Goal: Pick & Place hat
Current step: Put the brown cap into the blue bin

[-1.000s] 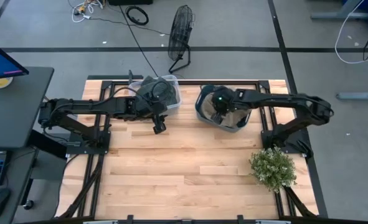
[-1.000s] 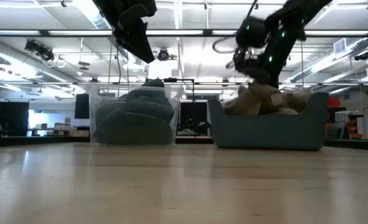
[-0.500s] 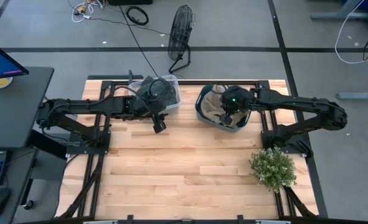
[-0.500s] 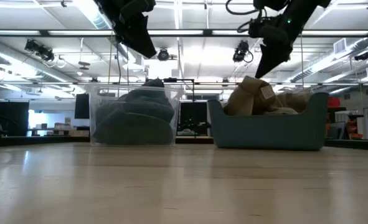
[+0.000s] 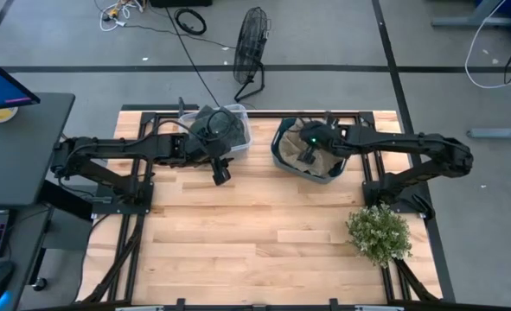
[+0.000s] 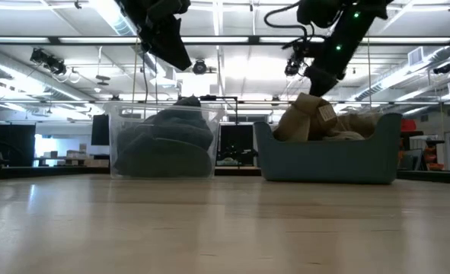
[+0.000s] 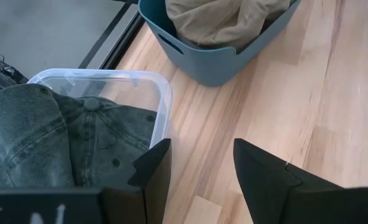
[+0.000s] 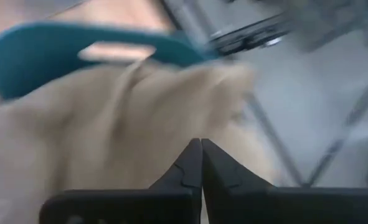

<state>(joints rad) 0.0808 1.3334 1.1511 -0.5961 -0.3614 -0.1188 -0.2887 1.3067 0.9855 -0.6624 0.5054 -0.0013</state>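
left to right across the wooden surface [image 5: 264,233]: a clear plastic box [image 5: 234,129] holding green hats [image 7: 53,134]; a blue bin [image 5: 285,155] holding tan hats [image 6: 316,122]; a potted plant [image 5: 379,233] at the near right. the left gripper [image 7: 199,165] hangs above the surface just beside the clear box, its fingers [image 7: 155,171] released with an empty gap between them. the right gripper [image 8: 201,163] hovers over the blue bin, its fingers [image 8: 187,168] clenched tip to tip with nothing between them; the tan hats lie directly below and beyond those tips, apparently not touched. handling, as a judgement: a hat of this kind is light, soft cloth that folds and drapes, is neither fragile nor slippery, and may drag a neighbour out with it. the stiffer brim or a raised fold of the crown, such as the peak standing above the bin rim in the low view, offers the surest hold. the fingers would need to part before descending onto it.
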